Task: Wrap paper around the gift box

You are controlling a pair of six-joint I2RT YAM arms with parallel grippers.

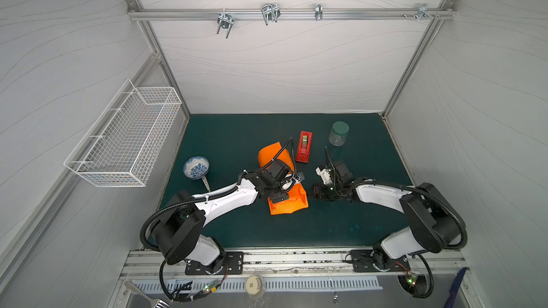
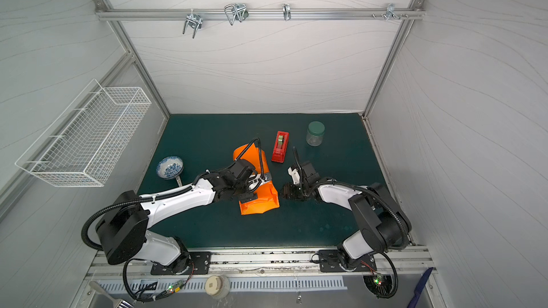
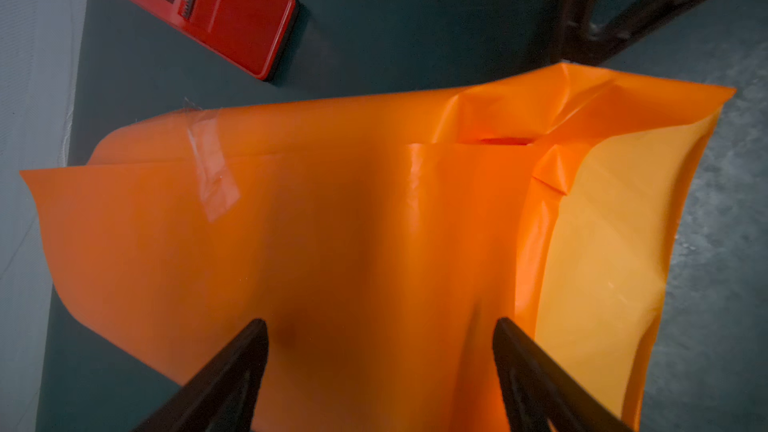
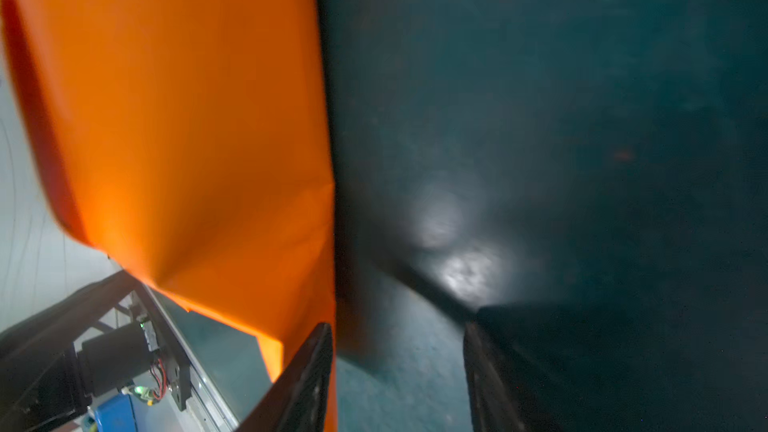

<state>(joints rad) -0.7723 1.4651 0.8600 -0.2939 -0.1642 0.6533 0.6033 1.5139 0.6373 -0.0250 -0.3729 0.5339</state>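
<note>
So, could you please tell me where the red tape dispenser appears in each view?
In a top view: the tape dispenser sits on the mat, just right of the paper's far end.
In a top view: tape dispenser again right of the paper.
Left wrist: on the mat beyond the paper, partly cropped.
Right wrist: not in it.
Shared landmark: the orange paper.

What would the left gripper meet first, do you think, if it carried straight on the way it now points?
Most likely the paper. The left gripper, jaws open, points straight at the folded orange sheet, and nothing lies between them. How near it is cannot be told.
</note>
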